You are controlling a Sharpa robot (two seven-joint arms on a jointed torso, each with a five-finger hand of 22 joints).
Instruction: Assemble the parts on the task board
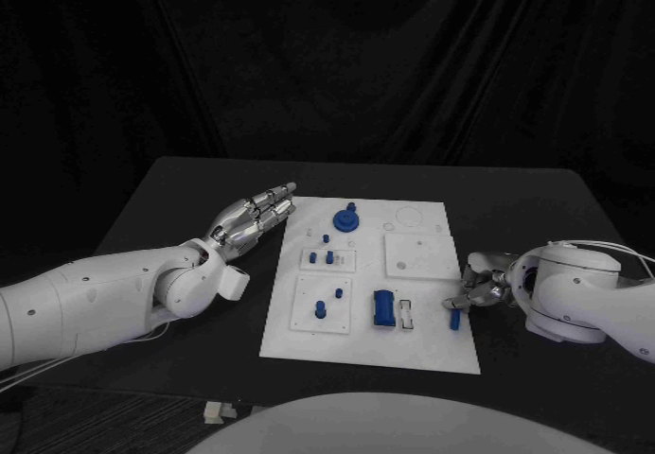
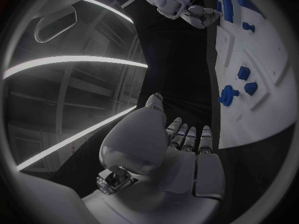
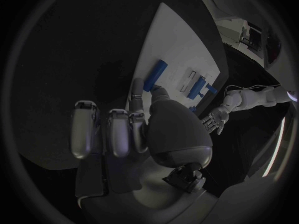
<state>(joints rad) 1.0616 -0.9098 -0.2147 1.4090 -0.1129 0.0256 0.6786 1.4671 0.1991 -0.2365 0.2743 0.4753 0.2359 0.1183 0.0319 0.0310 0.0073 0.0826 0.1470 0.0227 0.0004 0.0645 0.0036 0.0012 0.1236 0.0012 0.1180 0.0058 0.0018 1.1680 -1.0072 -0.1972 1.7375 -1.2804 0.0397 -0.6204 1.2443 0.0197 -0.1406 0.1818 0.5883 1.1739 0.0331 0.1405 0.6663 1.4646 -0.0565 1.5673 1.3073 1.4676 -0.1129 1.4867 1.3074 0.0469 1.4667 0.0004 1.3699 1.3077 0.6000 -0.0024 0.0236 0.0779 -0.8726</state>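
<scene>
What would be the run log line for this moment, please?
left hand: open, beside task board | right hand: pinching blue bar at board's right edge | blue block: on board

White rounded arms (image 1: 96,298); silver segmented fingers (image 1: 259,210); thin white cables.

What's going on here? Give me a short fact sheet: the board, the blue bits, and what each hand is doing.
Board: white task board on the black table
Blue parts: several on the board, among them a round knob and a block
Left hand: fingers straight, holding nothing, beside the board's far left corner
Right hand: pinching a blue bar at the board's right edge
</scene>
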